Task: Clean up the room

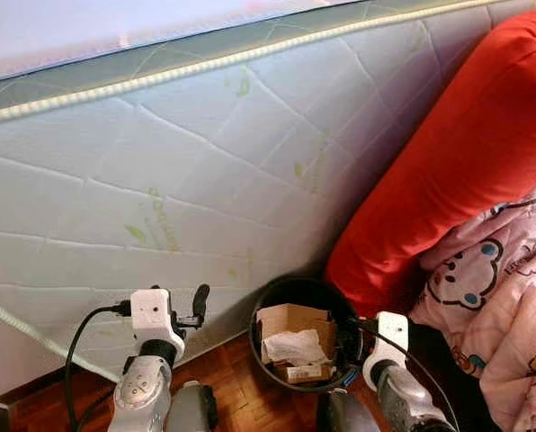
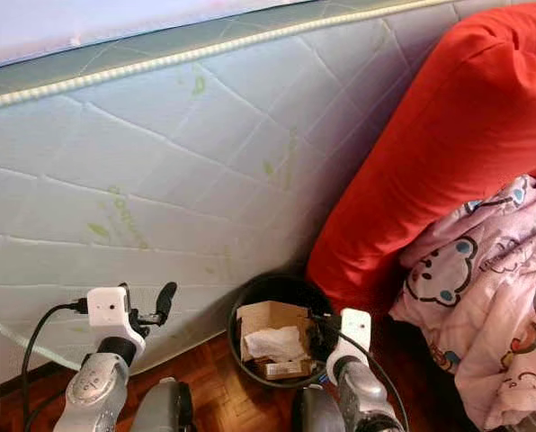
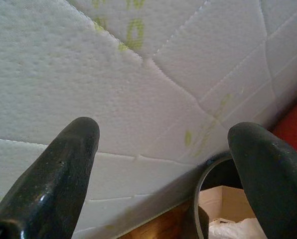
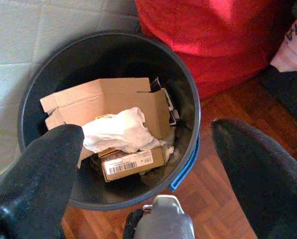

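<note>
Looking down, you see the round black plastic bin on the brown parquet floor, between the quilted white mattress side and the big red cushion. It holds a folded cardboard box and crumpled white paper. Your right hand hovers above it, fingers spread, empty. Your left hand faces the mattress, also spread
</note>
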Robot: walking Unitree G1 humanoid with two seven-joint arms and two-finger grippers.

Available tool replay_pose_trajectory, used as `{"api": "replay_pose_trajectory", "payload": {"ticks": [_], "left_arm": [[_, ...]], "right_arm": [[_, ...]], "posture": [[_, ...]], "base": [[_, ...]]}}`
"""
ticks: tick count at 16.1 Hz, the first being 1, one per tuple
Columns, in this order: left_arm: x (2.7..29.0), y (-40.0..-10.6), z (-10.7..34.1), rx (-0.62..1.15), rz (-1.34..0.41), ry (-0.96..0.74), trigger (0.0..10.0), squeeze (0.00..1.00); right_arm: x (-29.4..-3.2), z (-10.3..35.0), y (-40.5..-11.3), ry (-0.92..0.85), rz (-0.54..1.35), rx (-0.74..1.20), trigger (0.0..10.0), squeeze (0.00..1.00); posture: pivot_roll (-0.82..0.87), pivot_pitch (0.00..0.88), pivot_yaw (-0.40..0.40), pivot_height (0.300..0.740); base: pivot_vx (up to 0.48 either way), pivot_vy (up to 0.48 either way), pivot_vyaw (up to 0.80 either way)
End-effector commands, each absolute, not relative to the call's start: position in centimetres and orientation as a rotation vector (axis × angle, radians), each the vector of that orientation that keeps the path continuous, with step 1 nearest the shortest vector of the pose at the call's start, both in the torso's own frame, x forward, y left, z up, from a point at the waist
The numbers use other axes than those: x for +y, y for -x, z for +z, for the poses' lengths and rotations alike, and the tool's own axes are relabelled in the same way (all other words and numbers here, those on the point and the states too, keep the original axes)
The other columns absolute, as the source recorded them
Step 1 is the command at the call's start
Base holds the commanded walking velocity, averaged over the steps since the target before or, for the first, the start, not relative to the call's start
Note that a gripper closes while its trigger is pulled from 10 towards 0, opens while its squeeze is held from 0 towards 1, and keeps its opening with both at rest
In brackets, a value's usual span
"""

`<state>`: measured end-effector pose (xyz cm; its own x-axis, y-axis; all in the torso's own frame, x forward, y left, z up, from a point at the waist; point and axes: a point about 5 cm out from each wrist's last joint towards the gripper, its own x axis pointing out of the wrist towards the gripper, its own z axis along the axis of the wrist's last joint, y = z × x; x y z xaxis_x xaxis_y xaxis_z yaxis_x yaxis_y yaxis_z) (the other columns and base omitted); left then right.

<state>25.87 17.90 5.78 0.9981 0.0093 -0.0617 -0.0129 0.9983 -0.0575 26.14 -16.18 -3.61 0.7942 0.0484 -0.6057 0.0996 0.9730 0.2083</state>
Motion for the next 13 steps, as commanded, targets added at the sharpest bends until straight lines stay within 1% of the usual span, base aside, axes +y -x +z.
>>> {"api": "replay_pose_trajectory", "payload": {"ticks": [1, 4, 7, 10, 13], "left_arm": [[17.9, -25.8, 5.3, 0.091, 0.012, 0.052, 10.0, 0.00], [18.0, -25.8, 4.3, 0.137, 0.007, 0.049, 10.0, 0.00], [18.8, -25.8, 2.3, 0.240, 0.021, 0.067, 10.0, 0.00], [19.3, -25.7, 0.0, 0.374, 0.018, 0.063, 10.0, 0.00], [19.5, -24.4, -2.7, 0.526, 0.015, 0.030, 10.0, 0.00]], "right_arm": [[-16.6, -4.1, -25.4, -0.221, -0.033, 0.670, 10.0, 0.00], [-16.8, -4.6, -24.7, -0.209, -0.041, 0.695, 10.0, 0.00], [-16.8, -5.2, -24.0, -0.190, -0.036, 0.723, 10.0, 0.00], [-17.2, -6.0, -22.6, -0.159, -0.040, 0.773, 10.0, 0.00], [-17.5, -6.9, -21.2, -0.130, -0.043, 0.818, 10.0, 0.00]], "posture": [[0.02, 0.148, -0.057, 0.661], [0.02, 0.143, -0.056, 0.701], [0.02, 0.135, -0.056, 0.736], [0.02, 0.112, -0.058, 0.740], [0.02, 0.083, -0.058, 0.740]], "base": [[0.000, 0.000, 0.00], [0.000, 0.000, 0.00], [0.000, 0.000, 0.00], [0.000, 0.000, 0.00], [0.000, 0.000, 0.00]]}}
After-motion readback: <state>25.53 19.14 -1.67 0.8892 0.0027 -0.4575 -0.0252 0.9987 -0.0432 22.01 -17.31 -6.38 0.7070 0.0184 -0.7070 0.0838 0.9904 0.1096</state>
